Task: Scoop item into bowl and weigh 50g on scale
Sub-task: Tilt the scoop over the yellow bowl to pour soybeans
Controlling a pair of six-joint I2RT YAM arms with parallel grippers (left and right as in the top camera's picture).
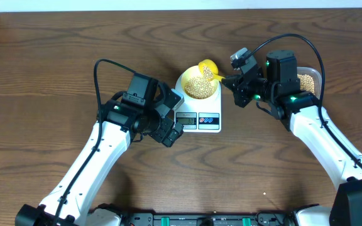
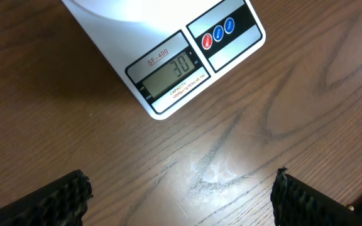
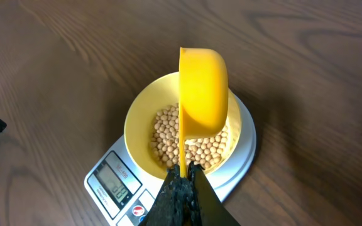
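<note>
The white scale (image 1: 211, 112) stands mid-table; its display (image 2: 168, 71) reads 30 in the left wrist view. The pale yellow-green bowl (image 1: 186, 80) sits on it, holding tan beans (image 1: 198, 86); bowl (image 3: 138, 125) and beans (image 3: 167, 135) also show in the right wrist view. My right gripper (image 1: 230, 81) is shut on the handle of the bright yellow scoop (image 1: 207, 67), which is tipped on its side over the bowl (image 3: 201, 88). My left gripper (image 1: 171, 129) is open and empty, just left of the scale's front edge; its fingers frame bare wood (image 2: 181, 194).
A clear plastic container of beans (image 1: 307, 80) stands at the right, partly hidden behind my right arm. The scale's red and blue buttons (image 2: 217, 33) face the front. The table's far edge runs along the top.
</note>
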